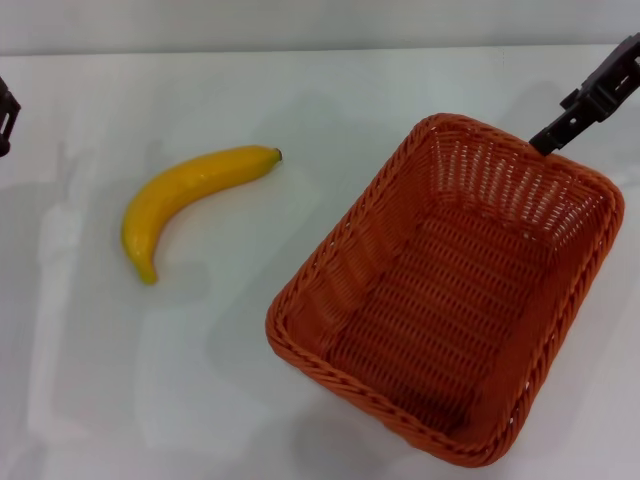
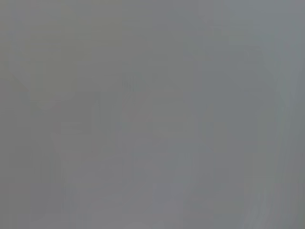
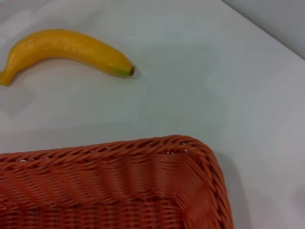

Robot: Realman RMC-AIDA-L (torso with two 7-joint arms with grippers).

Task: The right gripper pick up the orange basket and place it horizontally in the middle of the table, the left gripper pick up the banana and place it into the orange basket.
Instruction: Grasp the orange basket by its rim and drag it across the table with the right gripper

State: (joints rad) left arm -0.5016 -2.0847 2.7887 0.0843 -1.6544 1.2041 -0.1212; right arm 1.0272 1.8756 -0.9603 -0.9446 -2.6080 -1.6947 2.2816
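Observation:
The orange basket (image 1: 335,250) lies slantwise right of the table's middle, its long side running from near left to far right. My right gripper (image 1: 548,143) comes in from the far right, and its black jaws hover open over the basket's far rim. A faint shadow spreads on the table to the basket's left. In the right wrist view the basket's braided rim (image 3: 119,148) is close, with no fingers showing. The yellow banana (image 1: 185,190) (image 3: 66,47) lies free on the white table (image 1: 300,90), left of the basket. My left gripper (image 1: 5,115) barely shows at the far left edge.
The table's back edge meets a grey wall at the top of the head view. The left wrist view is plain grey with nothing to make out. Bare white tabletop separates the banana from the basket.

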